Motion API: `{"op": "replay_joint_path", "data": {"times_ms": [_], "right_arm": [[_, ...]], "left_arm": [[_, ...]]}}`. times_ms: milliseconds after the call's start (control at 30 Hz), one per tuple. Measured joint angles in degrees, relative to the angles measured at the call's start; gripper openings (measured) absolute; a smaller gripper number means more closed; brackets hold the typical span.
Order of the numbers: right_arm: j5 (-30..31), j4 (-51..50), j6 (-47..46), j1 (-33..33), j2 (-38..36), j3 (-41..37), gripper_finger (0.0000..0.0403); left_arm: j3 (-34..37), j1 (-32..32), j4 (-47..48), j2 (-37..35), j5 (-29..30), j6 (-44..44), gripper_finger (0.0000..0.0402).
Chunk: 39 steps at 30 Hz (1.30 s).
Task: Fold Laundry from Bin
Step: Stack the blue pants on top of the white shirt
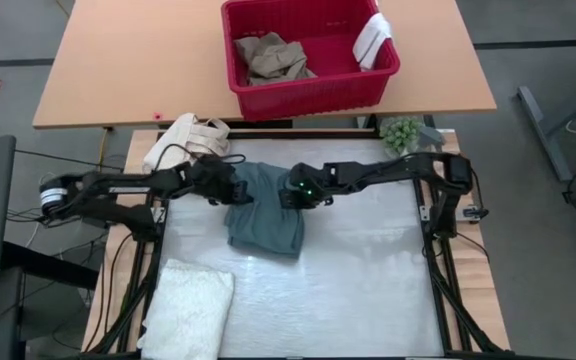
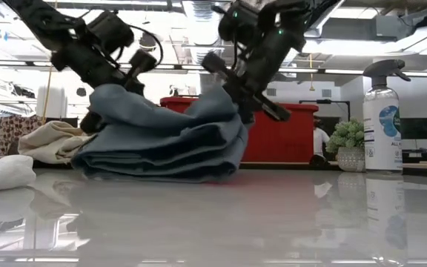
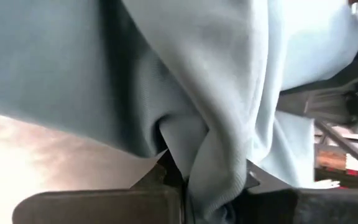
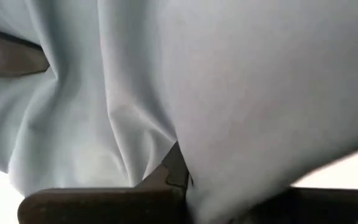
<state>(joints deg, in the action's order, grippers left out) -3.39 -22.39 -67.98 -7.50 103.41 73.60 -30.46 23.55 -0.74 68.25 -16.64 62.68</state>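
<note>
The teal-green garment (image 1: 265, 215) lies folded in the middle of the table, its far end raised. My left gripper (image 1: 230, 190) is shut on that end's left side, my right gripper (image 1: 294, 194) on its right side. In the low view the cloth rises toward both grippers while its bulk (image 2: 161, 152) rests on the table. The red bin (image 1: 308, 88) stands on the far table with tan trousers (image 1: 271, 58) inside and a small white cloth (image 1: 373, 40) over its right rim. A folded white towel (image 1: 190, 305) lies at the near left. My left gripper pinches a bunched fold of the garment's far left part (image 3: 197, 158) between its two fingers, several layers gathered. The fingers (image 2: 95, 119) slant down from the table's left. That part is lifted and the garment's near part stays on the table. My right gripper pinches the garment's far right part (image 4: 182, 140) between its two fingers, the cloth creased into the grip. The fingers (image 2: 262, 104) slant down from the table's right. This part is raised highest and the cloth falls slack from it to the table.
A cream canvas cloth with loop handles (image 1: 188, 140) lies at the table's far left. A small potted plant (image 1: 401, 132) and a spray bottle (image 2: 382, 115) stand at the far right. The near right of the white mat (image 1: 368, 290) is bare.
</note>
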Motion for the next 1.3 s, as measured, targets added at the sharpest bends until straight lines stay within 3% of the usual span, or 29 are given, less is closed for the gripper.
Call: {"op": "replay_joint_path", "data": {"times_ms": [500, 933, 1067, 1300], "right_arm": [[7.00, -1.78, -0.62, 7.31, -1.04, 14.18, 0.0063], [16.51, 0.05, -6.69, 16.00, -0.91, 20.15, 0.0063], [19.82, 5.37, -8.80, 18.80, 0.19, 20.15, 0.0063], [20.80, 14.96, -10.10, 21.70, 7.51, 23.53, 0.0063]], "left_arm": [[-0.11, -6.65, 14.79, -22.14, 1.81, 7.41, 0.0030], [-0.20, -20.33, 25.69, -43.61, 11.14, 20.38, 0.0030], [-1.53, -25.72, 29.33, -46.24, 14.90, 23.25, 0.0030], [-9.84, -34.14, 41.42, -43.51, 20.76, 25.97, 0.0030]]}}
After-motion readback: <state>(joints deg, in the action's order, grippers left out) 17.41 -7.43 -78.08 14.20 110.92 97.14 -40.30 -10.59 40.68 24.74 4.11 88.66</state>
